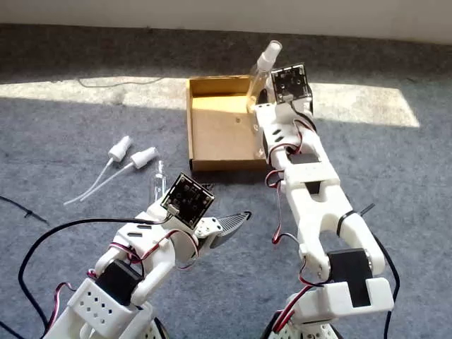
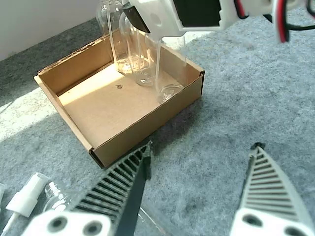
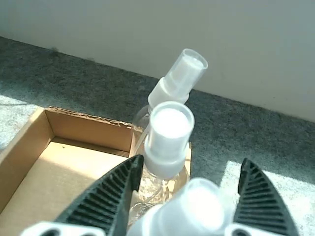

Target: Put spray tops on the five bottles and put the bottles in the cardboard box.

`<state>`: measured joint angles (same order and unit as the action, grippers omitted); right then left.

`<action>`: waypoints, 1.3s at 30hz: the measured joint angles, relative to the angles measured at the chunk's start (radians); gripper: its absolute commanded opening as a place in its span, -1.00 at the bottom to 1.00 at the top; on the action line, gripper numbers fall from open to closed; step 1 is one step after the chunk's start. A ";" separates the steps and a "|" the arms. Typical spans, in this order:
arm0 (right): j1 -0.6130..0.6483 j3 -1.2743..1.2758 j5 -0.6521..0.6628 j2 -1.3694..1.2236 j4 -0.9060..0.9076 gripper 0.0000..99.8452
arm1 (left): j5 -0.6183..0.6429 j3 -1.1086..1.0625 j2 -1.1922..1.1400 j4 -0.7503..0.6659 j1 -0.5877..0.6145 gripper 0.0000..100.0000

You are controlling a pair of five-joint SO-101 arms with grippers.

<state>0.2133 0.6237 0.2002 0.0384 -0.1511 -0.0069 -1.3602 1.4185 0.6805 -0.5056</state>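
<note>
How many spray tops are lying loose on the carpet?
2. One spray top lies left of the box; the other lies right beside it, nearer the box.

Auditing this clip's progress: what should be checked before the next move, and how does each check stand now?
1. Three clear plastic bottles inside the brown cardboard box: ok.
2. White spray tops fitted on those three: ok.
3. Right end effector let go of the nearest bottle: ok.
4. Left end effector open and empty: ok.
5. Fourth clear bottle, on the grey carpet, capped: not ok.
6. Two loose white spray tops lying near that bottle: ok.
</note>
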 measured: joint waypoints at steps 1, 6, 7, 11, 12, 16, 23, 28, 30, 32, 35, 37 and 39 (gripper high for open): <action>0.000 0.000 0.000 0.000 0.000 -0.47 | 0.000 0.000 0.000 0.000 0.000 -0.42; 0.000 0.000 0.000 0.000 0.000 -0.47 | 0.000 0.000 0.000 0.000 0.000 -0.42; 0.000 0.000 0.000 0.000 0.000 -0.47 | 0.000 0.000 0.000 0.000 0.000 -0.42; 0.000 0.000 0.000 0.000 0.000 -0.46 | 0.000 0.000 0.000 0.000 0.000 -0.42; 0.000 0.000 0.000 0.000 0.000 -0.46 | 0.000 0.000 0.000 0.000 0.000 -0.42; 0.000 0.000 0.000 0.000 0.000 -0.46 | 0.000 0.000 0.000 0.000 0.000 -0.42; 0.000 0.000 0.000 0.000 0.000 -0.46 | 0.000 0.000 0.000 0.000 0.000 -0.42; 0.000 0.000 0.000 0.058 0.000 -0.46 | 0.000 0.000 0.000 0.000 0.000 -0.42; 0.000 0.000 0.000 0.094 0.000 -0.46 | 0.000 0.000 0.000 0.000 0.000 -0.42; 0.000 0.000 0.000 0.120 0.000 -0.46 | 0.000 0.000 0.000 0.000 0.000 -0.42; 0.000 0.000 0.000 0.140 0.000 -0.46 | 0.000 0.000 0.000 0.000 0.000 -0.42; 0.000 0.000 0.000 0.140 0.000 -0.46 | 0.000 0.000 0.000 0.000 0.000 -0.42; 0.000 0.000 0.000 0.140 0.000 -0.46 | 0.000 0.000 0.000 0.000 0.000 -0.42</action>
<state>0.2133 0.6237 0.2002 0.1780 -0.1511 -0.0069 -1.3602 1.4185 0.6805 -0.5056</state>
